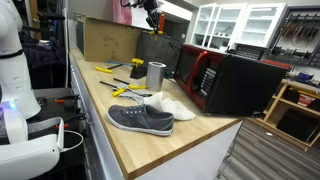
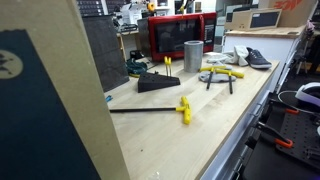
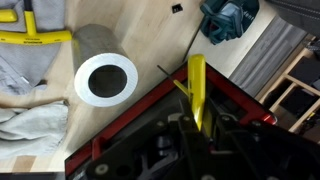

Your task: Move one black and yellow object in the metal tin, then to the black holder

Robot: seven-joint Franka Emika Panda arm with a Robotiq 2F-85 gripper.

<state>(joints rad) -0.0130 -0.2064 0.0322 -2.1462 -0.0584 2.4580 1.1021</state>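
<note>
Spare yellow tools (image 3: 35, 38) lying far left on bench. Metal tin (image 3: 106, 78) standing open-mouthed, seemingly empty. Right of tin, gripper (image 3: 197, 122) hovering over red microwave (image 1: 235, 85) edge, fingers apparently clamping yellow-handled tool (image 3: 197, 80) by handle, likely for lowering into black holder. Black holder (image 2: 158, 83) waiting near tin.

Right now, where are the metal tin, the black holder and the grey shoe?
metal tin (image 2: 193, 55): in an exterior view, its side wall.
black holder (image 2: 155, 84): in an exterior view, its sloping face.
grey shoe (image 1: 140, 120): in an exterior view, its upper.
</note>
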